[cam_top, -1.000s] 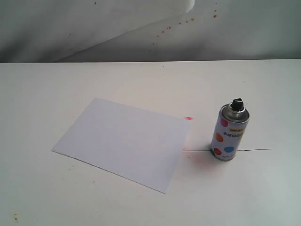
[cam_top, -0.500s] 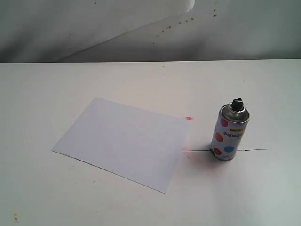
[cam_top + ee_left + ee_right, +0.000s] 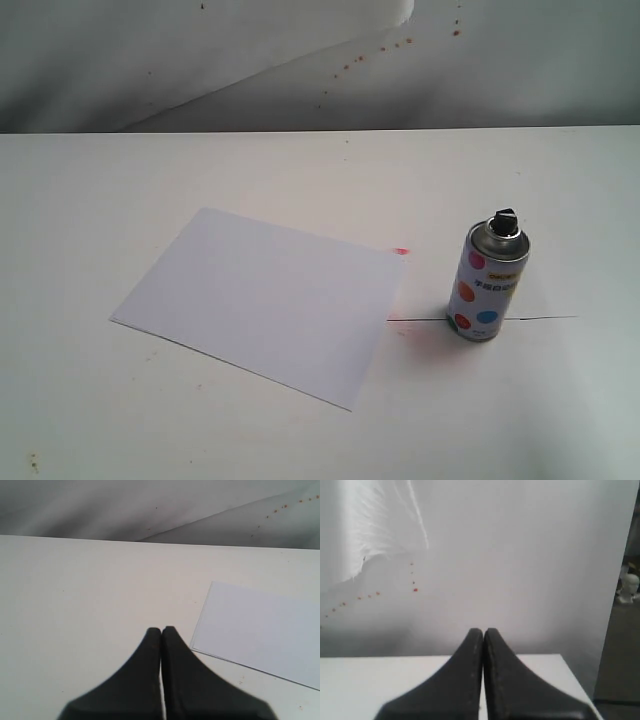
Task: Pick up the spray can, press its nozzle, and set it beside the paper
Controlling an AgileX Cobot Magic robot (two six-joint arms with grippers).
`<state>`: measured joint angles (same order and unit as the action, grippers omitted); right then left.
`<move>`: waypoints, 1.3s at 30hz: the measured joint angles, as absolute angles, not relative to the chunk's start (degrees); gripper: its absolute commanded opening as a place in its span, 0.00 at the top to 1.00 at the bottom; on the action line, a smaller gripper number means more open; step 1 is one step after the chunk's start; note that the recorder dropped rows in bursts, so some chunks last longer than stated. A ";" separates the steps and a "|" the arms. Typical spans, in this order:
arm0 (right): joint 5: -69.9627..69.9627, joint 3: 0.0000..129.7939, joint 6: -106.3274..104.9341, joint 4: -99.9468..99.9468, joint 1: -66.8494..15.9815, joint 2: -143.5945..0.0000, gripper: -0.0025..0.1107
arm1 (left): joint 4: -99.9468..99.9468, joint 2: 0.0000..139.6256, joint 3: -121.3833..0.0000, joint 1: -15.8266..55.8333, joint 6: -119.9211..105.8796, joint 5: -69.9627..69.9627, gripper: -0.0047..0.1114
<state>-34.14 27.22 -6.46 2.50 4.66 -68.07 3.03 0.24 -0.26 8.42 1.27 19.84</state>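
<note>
Spray can [image 3: 489, 285] stands upright on the counter [image 3: 300, 170], just right of the paper [image 3: 262, 303], black nozzle [image 3: 504, 221] on top. Left claw [image 3: 161, 630] and right claw [image 3: 483, 631] are both pinched together, neither near it. The risk: arrive closed and that tall, narrow can tips over. Nearby are only a red fleck [image 3: 401, 251] and a thin dark line [image 3: 540, 319], blocking nothing.

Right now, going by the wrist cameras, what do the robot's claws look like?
The left claw has two matte black fingers, wide at the base and curving inward to narrow, rounded tips. The right claw has the same black, tapered shape. No cables, lettering or markings show on either one. The arms themselves do not appear in any view.
</note>
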 measured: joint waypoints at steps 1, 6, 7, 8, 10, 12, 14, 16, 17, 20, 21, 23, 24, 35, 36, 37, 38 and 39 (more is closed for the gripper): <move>-34.31 26.09 -5.64 2.50 4.66 -68.07 0.98 | 3.03 0.24 -0.26 8.42 1.27 19.84 0.96; -30.82 18.51 -3.42 2.50 4.66 -68.07 0.98 | 3.03 0.24 -0.26 8.42 1.27 19.84 0.96; -29.84 17.48 -3.43 2.19 4.66 -68.19 0.98 | 3.03 0.24 -0.26 8.42 1.27 19.84 0.96; -28.76 16.08 -3.27 1.35 4.66 -68.19 0.98 | 3.03 0.24 -0.26 8.42 1.27 19.84 0.96; -28.01 14.51 -3.24 -0.90 4.66 -68.19 0.98 | 3.03 0.24 -0.26 8.42 1.27 19.84 0.96; -27.53 13.08 -3.15 -6.36 4.66 -68.19 0.98 | 3.03 0.24 -0.26 8.42 1.27 19.84 0.96; -27.16 12.97 -3.11 -8.61 4.66 -68.19 0.98 | 3.03 0.24 -0.26 8.42 1.27 19.84 0.96; -26.12 12.97 -2.76 -9.64 4.66 -68.19 0.98 | 3.03 0.24 -0.26 8.42 1.27 19.84 0.96; -25.29 12.97 -1.81 -9.94 4.66 -68.19 0.98 | 3.03 0.24 -0.26 8.42 1.27 19.84 0.96; -24.82 12.97 2.81 -9.95 4.66 -68.19 0.97 | 3.03 0.24 -0.26 8.42 1.27 19.84 0.96; -24.29 12.97 5.28 -9.95 4.66 -68.19 0.91 | 3.03 0.24 -0.26 8.42 1.27 19.84 0.96; -23.68 12.97 9.68 -10.04 4.66 -68.19 0.73 | 3.03 0.24 -0.26 8.42 1.27 19.84 0.96; -23.68 12.97 13.74 -10.04 4.66 -68.19 0.65 | 3.03 0.24 -0.26 8.42 1.27 19.84 0.96; -23.68 12.97 18.05 -9.31 4.66 -68.19 0.05 | 3.03 0.24 -0.26 8.42 1.27 19.84 0.96; -23.68 12.97 18.14 -8.99 4.66 -68.19 0.05 | 3.03 0.24 -0.26 8.42 1.27 19.84 0.96; -23.68 12.97 18.14 -8.40 4.66 -68.19 0.05 | 3.03 0.24 -0.26 8.42 1.27 19.84 0.96; -23.68 12.97 18.14 -7.80 4.66 -68.19 0.05 | 3.03 0.24 -0.26 8.42 1.27 19.84 0.96; -23.68 12.97 18.14 -7.38 4.66 -68.19 0.05 | 3.03 0.24 -0.26 8.42 1.27 19.84 0.96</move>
<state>-23.68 12.97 18.14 -7.38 4.66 -68.19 3.03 0.24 -0.26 8.42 1.27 19.84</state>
